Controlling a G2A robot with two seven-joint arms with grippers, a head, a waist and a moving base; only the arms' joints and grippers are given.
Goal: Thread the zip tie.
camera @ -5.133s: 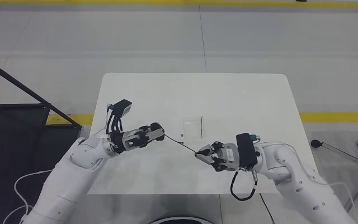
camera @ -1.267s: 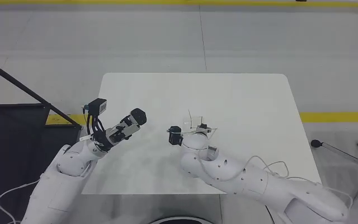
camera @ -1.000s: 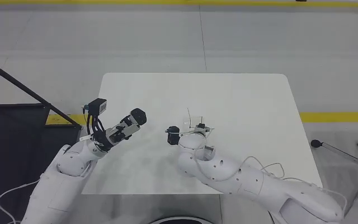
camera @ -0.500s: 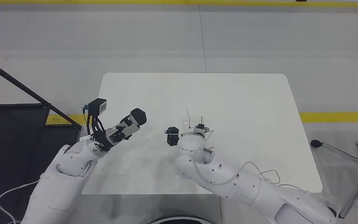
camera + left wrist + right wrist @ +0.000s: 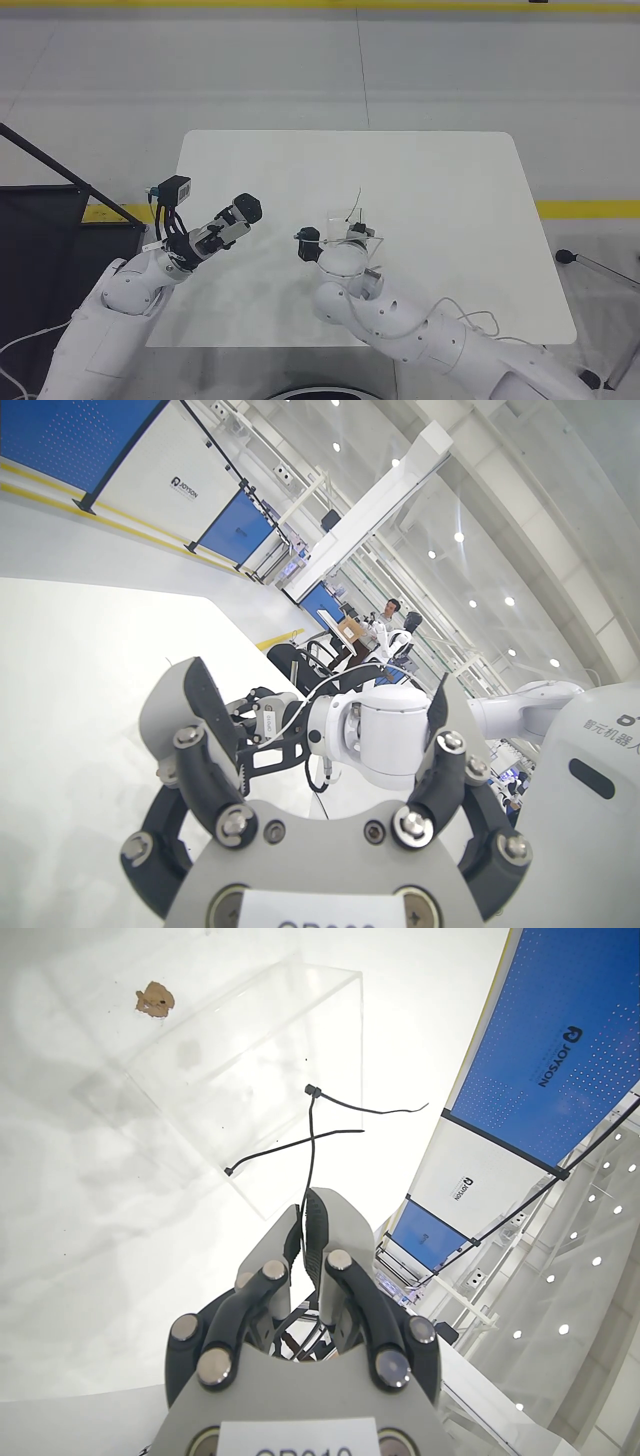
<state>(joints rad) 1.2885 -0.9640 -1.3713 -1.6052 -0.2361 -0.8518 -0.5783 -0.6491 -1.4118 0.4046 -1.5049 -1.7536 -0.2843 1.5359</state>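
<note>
My right gripper point(image 5: 305, 1205) is shut on a black zip tie point(image 5: 311, 1128). The strap rises from the fingers to its small head, and a thin tail sticks out sideways from the head. In the top view this gripper point(image 5: 358, 232) is at the table's middle with the zip tie point(image 5: 353, 206) pointing away over a clear box point(image 5: 336, 213). A second black tie point(image 5: 280, 1148) lies at the near corner of the clear box point(image 5: 240, 1043); I cannot tell if it is inside. My left gripper point(image 5: 320, 680) is open and empty, held off to the left point(image 5: 249, 209).
The white table point(image 5: 450, 180) has bare room on its right half and far side. A small brown scrap point(image 5: 154, 999) lies on the table beyond the clear box. The right arm's wrist point(image 5: 385, 735) sits just in front of the left gripper.
Five seconds ago both grippers held the tie between them; the left has let go and drawn back, the right carried it to the box. In the last second the tie swung rightward.
</note>
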